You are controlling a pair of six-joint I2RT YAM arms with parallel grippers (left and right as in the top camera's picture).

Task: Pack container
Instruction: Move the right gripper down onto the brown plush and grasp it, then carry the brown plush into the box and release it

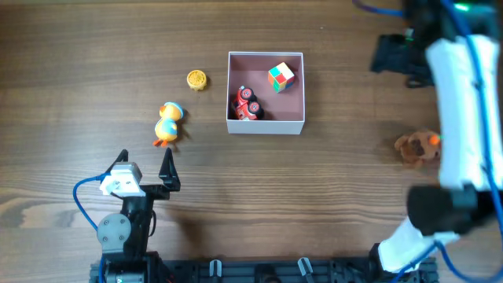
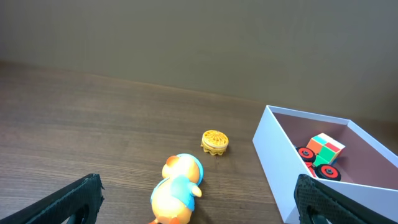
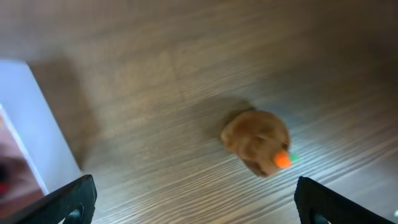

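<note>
The container (image 1: 265,125), a square white-walled box with a pink inside, stands mid-table. A colour cube (image 1: 280,76) and a red toy car (image 1: 246,104) lie in it. An orange and blue duck toy (image 1: 167,123) lies left of it, and a yellow round disc (image 1: 196,79) lies beyond the duck. A brown plush toy (image 1: 416,146) lies at the right. My left gripper (image 1: 145,169) is open and empty, just short of the duck (image 2: 177,196). My right gripper (image 1: 387,55) is open and empty, high above the table with the plush (image 3: 256,140) below it.
The left wrist view shows the container wall (image 2: 277,162) at right and the disc (image 2: 215,141) ahead. The right wrist view shows the container wall (image 3: 25,124) at its left edge. The right arm's white link (image 1: 464,110) spans the right side.
</note>
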